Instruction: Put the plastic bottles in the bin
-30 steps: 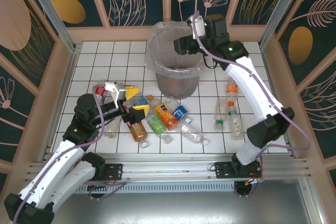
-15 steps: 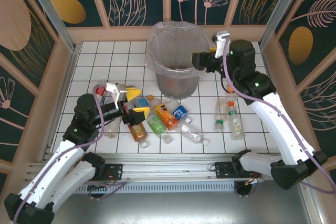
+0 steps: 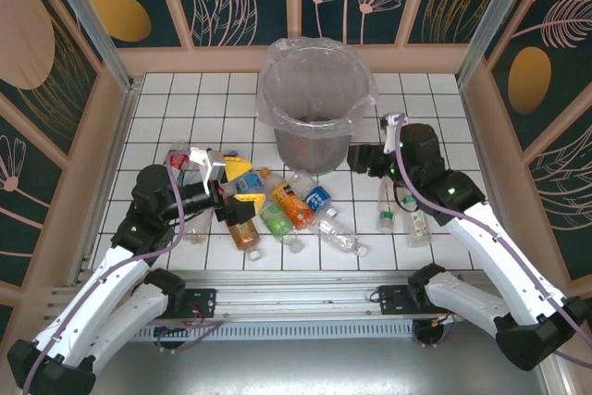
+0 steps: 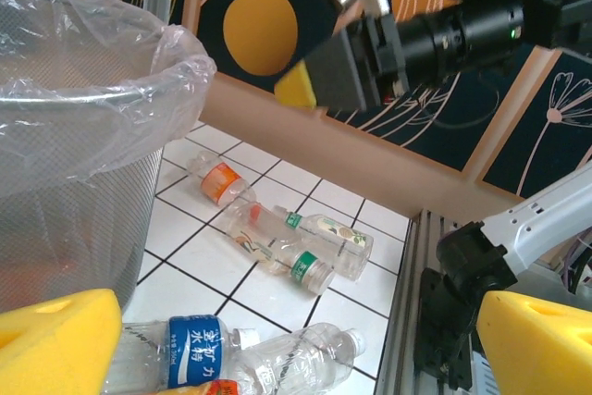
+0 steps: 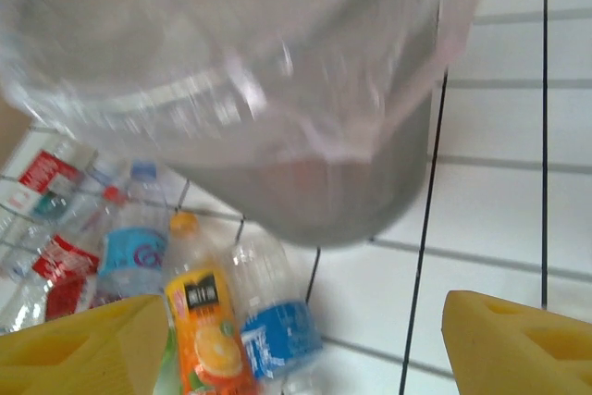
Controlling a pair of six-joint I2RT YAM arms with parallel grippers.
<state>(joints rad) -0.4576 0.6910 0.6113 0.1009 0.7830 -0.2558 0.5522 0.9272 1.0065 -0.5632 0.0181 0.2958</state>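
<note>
- One grey round bin (image 3: 314, 147), lined with a clear bag, is seen standing upright at the far middle of a white tiled table (image 3: 185, 108).
- Two grippers are seen, each with two yellow pads.
- At least eight plastic bottles (image 3: 289, 203) can be counted lying in a loose cluster on the tiles in front of the bin, with red, blue, brown, green and orange labels. Overlaps leave the exact number uncertain.
- Three more bottles (image 3: 415, 219) lie together near the right edge of the table, well apart from the cluster. One has an orange label and one a green cap.
- The left gripper (image 3: 238, 184) is placed at the left end of the cluster. Its pads are spread wide with nothing clamped. A blue-labelled bottle (image 4: 194, 339) lies below and between them.
- The right gripper (image 3: 359, 158) is held well above the table, just right of the bin's base and facing it. Its pads are also spread and nothing is gripped. The three bottles lie just beside it on its right, and the cluster lies beyond it on the left.
</note>
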